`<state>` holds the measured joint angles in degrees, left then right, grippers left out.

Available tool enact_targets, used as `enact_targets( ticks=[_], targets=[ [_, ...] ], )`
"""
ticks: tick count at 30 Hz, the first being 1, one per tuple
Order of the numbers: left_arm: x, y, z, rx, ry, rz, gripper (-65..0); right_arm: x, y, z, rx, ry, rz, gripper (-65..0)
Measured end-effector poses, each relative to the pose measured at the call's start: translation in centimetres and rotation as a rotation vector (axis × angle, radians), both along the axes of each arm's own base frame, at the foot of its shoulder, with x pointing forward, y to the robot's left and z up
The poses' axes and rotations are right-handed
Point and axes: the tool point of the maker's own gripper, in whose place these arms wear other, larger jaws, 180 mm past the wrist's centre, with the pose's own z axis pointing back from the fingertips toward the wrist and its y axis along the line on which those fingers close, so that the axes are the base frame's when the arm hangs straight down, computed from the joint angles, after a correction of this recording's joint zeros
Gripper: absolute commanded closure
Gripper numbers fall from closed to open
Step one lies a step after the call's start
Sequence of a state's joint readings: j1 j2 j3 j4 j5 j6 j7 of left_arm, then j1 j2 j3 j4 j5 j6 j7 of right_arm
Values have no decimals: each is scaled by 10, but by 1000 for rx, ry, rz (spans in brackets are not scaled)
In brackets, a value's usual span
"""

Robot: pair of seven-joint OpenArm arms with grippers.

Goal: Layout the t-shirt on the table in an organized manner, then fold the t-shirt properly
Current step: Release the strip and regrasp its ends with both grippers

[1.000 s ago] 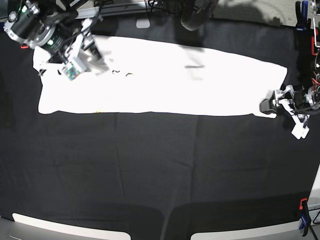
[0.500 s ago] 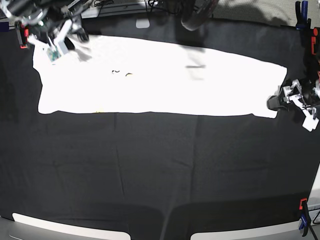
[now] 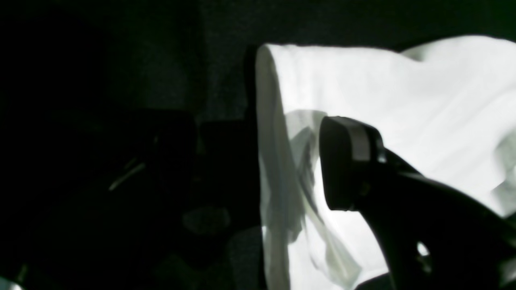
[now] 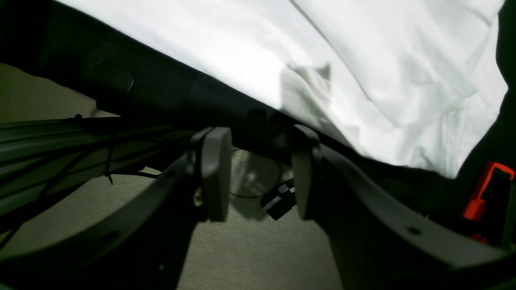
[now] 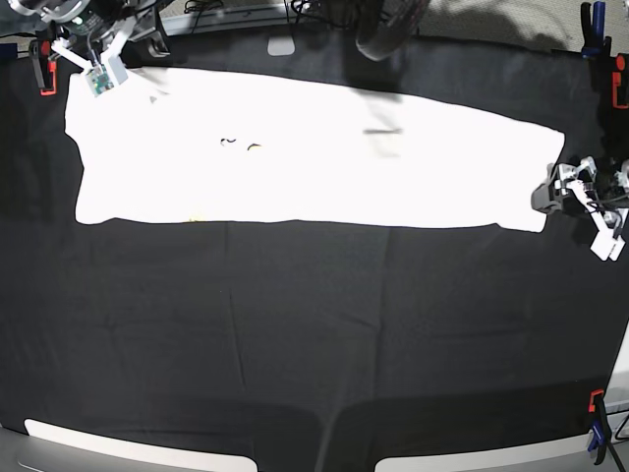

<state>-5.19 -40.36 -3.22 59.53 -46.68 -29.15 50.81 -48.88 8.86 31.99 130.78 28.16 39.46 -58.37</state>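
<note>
The white t-shirt (image 5: pixel 314 157) lies flat as a long strip across the far half of the black table (image 5: pixel 314 334), with small dark and yellow marks showing. My right gripper (image 5: pixel 98 59) hangs at the shirt's far left corner. In the right wrist view this gripper (image 4: pixel 258 177) is open with nothing between its pads (image 4: pixel 215 173), out past the table's edge, and the t-shirt (image 4: pixel 363 60) lies behind it. My left gripper (image 5: pixel 546 197) sits at the shirt's right end, open. The left wrist view shows one of its fingers (image 3: pixel 346 161) above the cloth beside the shirt's folded edge (image 3: pixel 274 161); the other finger is lost in the dark.
An orange clamp (image 5: pixel 41 77) grips the far left edge, and a red clamp (image 4: pixel 483 193) shows in the right wrist view. Blue (image 5: pixel 590 25) and orange (image 5: pixel 619 88) clamps stand at the far right, another clamp (image 5: pixel 597 433) at the near right. A dark object (image 5: pixel 388 29) stands behind the shirt.
My right arm has moved from over the shirt's left part and drawn back to the table's far left corner. My left gripper has slid a little to the right, still over the shirt's right edge.
</note>
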Motion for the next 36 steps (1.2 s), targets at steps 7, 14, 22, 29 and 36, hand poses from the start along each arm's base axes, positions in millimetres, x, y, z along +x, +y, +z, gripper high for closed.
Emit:
enact_targets(
  ticks=[7, 14, 22, 29, 36],
  targets=[
    [-32, -16, -3, -173, 41, 25, -444, 0, 0, 0, -1, 0, 0, -240],
    [-44, -46, 0, -342, 74, 26, -444, 1, -1, 1, -2, -3, 5, -240],
    [-34, -100, -6, -463, -3, 8, -444, 8, 6, 15, -11, -49, 31, -240],
    [-34, -100, -6, -451, -6, -7, -444, 8, 6, 15, -12, -48, 32, -240],
    [-45, -78, -10, -365, 46, -39, -258, 8, 6, 15, -12, -49, 32, -240]
  ],
)
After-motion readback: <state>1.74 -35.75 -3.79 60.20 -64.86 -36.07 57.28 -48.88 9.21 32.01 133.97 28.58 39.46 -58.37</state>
